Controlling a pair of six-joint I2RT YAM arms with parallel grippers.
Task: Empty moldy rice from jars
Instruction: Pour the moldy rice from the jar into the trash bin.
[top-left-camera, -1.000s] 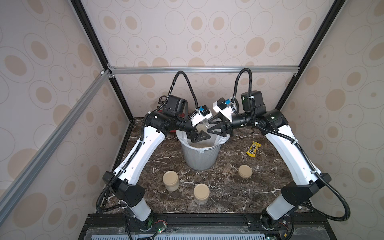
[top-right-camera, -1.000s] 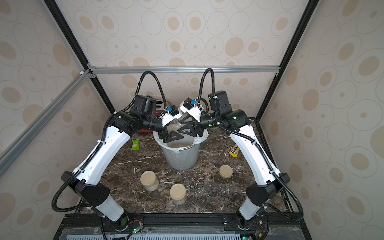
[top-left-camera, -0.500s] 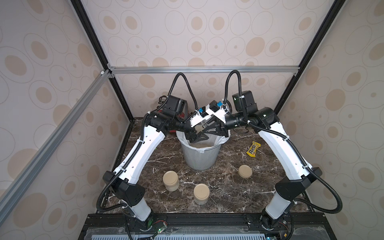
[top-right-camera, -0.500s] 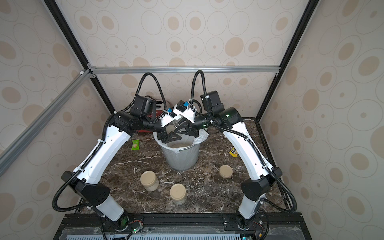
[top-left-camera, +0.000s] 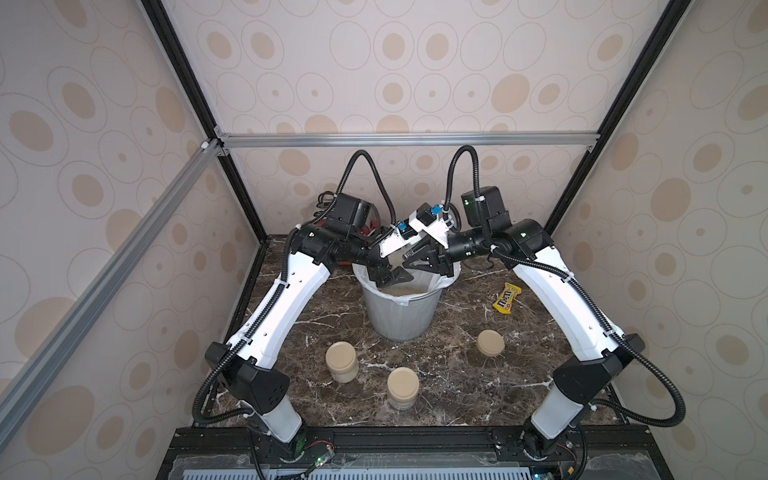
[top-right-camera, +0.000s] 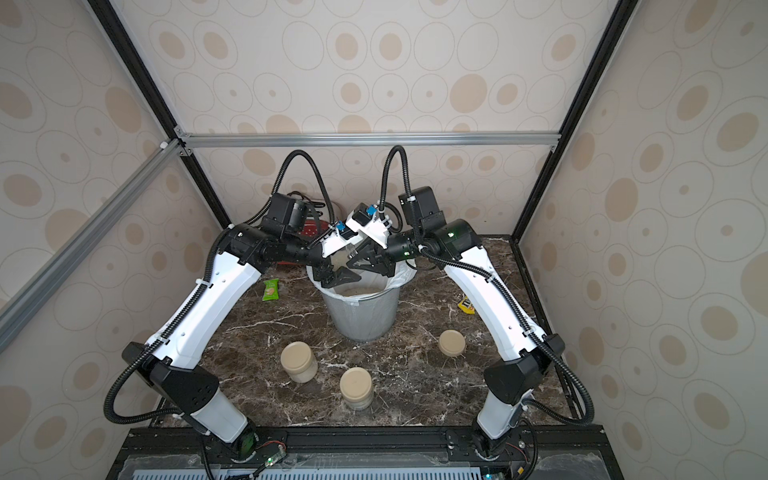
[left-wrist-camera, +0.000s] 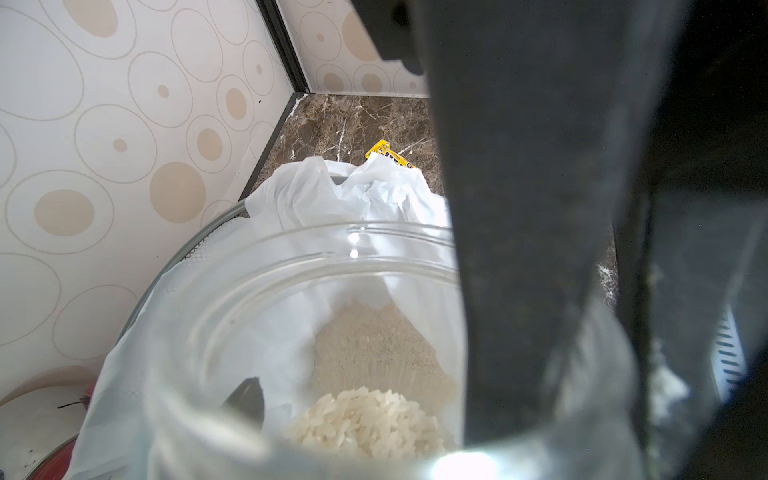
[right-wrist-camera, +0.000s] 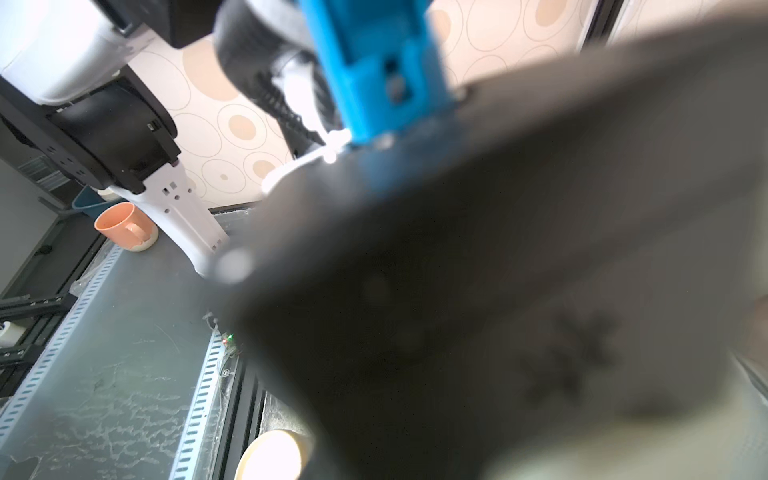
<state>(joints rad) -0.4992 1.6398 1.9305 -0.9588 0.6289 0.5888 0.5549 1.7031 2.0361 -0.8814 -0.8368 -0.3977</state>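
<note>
Left tool (top-left-camera: 388, 277) is clamping an open jar (left-wrist-camera: 249, 311) over the bin rim (top-left-camera: 415, 300); right tool (top-left-camera: 411, 262) opening unclear; M&M's packet (top-left-camera: 506, 300) lying apart.

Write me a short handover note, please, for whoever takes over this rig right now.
Left gripper: shut on the open jar, tilted over the bin.
Right gripper: looks shut beside that jar; grip unclear.
Done: loose lid on the table; some rice in the bin.
Left: rice remains in the open jar; two lidded jars at the front unopened.
</note>
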